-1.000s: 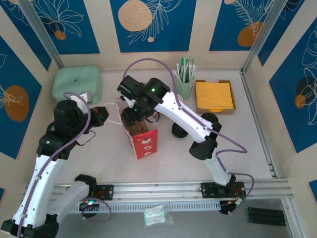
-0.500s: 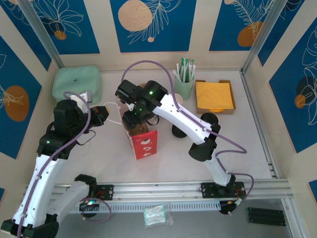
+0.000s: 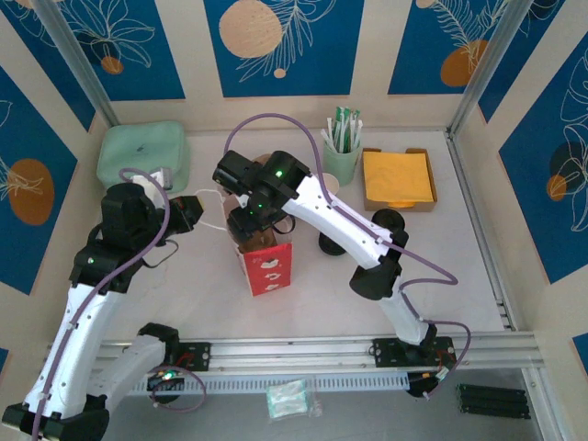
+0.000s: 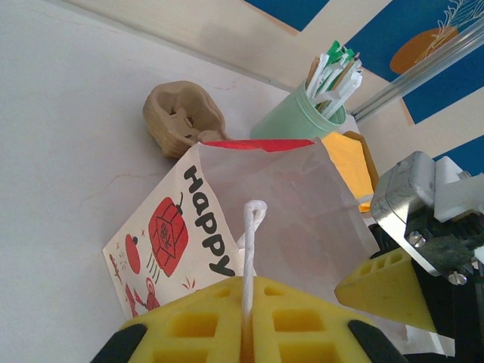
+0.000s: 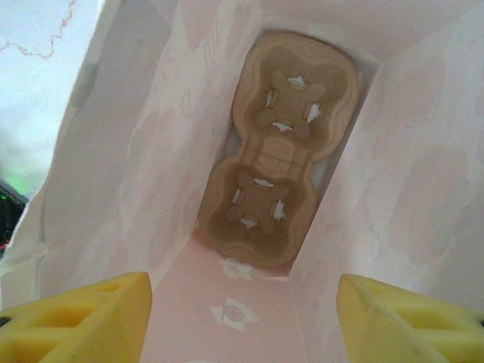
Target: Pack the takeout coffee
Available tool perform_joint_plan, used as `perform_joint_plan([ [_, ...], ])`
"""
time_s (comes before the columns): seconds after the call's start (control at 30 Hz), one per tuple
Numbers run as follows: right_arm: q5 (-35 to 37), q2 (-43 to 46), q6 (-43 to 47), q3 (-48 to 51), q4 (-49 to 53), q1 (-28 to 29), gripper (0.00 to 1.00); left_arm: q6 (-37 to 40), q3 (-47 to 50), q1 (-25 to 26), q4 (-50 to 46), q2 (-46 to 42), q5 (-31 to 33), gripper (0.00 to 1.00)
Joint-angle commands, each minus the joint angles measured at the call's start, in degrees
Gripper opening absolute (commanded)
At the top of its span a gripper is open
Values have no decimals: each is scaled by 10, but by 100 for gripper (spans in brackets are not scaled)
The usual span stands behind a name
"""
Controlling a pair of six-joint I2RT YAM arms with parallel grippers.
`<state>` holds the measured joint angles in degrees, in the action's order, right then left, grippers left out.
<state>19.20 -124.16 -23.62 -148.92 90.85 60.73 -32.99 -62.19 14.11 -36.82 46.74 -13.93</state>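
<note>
Top view, centre: a red-and-white paper bag is stood upright on the white table, mouth open.

L wrist view: the left gripper is seen shut on the bag's white cord handle, w/ the cord pinched between the yellow pads. "HAPPY" and a red lantern are printed on the bag's side. A brown pulp cup carrier is seen on the table behind the bag, upper centre. A mint-green cup of stirrers is seen upper right. One yellow finger of the other arm is seen lower right.

R wrist view: the right gripper is held over the bag mouth, jaws wide apart, nothing between them. A second, two-cup pulp carrier is seen flat on the bag's bottom.

Takeout coffee: two black-topped items are seen centre-right in the top view, by the right arm, well apart from the bag mouth. Which one is the lidded cup can't be told.

Orange napkins are seen upper right, and a mint-green box upper left.
</note>
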Motion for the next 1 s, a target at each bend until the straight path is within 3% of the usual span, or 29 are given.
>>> perform_joint_plan([
  [0.0,5,29,-6,-17,17,5,66,0,-19,-5,15,1,-8,13],
  [0.57,8,45,-8,-33,26,12,66,3,-41,-5,3,-1,-13,24],
  [0.97,-9,76,-5,-34,10,13,66,11,-75,-5,-16,-1,-15,46],
])
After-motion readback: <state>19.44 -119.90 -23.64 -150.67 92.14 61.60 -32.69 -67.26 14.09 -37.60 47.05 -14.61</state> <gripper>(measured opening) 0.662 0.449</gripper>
